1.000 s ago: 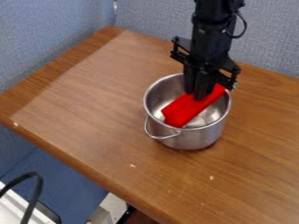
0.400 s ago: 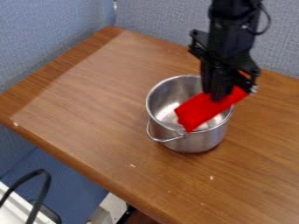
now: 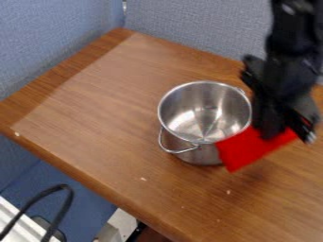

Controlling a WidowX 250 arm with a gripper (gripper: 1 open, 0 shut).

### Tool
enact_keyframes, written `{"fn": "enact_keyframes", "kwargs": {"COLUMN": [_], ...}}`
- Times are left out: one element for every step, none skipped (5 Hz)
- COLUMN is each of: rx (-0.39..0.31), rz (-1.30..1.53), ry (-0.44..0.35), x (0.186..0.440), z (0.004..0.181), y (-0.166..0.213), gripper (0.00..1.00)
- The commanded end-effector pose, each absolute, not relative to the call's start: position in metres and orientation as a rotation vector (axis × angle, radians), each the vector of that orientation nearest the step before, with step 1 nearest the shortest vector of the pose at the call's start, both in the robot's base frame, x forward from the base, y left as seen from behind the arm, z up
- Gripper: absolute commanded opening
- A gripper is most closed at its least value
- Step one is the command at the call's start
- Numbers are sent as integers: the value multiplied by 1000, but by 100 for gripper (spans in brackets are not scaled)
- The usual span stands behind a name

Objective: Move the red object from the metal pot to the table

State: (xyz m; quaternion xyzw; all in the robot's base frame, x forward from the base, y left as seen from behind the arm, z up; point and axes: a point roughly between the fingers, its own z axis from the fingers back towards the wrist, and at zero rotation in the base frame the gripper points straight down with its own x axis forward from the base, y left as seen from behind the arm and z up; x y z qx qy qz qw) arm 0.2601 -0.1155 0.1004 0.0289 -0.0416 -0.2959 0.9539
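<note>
So the block is out of the pot at this point. It's hanging in the air just right of the pot, over the near-right part of the table, tilted so one end dips toward the near edge. The gripper comes straight down on it from above and has its jaws pinched tight on the block's upper right end, which is why the thing dangles at an angle instead of sitting level: it's only caught at one end, so the free end sags.

My read is that the carry is the step in hand, and what's left is lowering and letting go. The block doesn't look like it's touching the wood yet, though from this one angle I can't be sure how much gap there is underneath. The spot under it looks like bare wood.

The pot stands upright mid-table, empty as far as I can see inside, wire handle hanging on the near side.

Count: one red block, one pot, one gripper, one table. Also a black cable looping down below the near-left edge, and a blue wall behind.
</note>
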Motion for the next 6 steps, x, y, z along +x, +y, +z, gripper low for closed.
{"fn": "enact_keyframes", "kwargs": {"rx": [89, 110, 112, 118, 125, 123], "rz": [-622, -634, -611, -584, -559, -542], "ry": [-112, -100, -88, -78, -78, -67], "x": [264, 266, 271, 278, 285, 289], "z": [86, 71, 65, 59, 56, 52], "y": [-130, -133, -128, -124, -120, -116], "gripper": [0, 0, 0, 0, 0, 0]}}
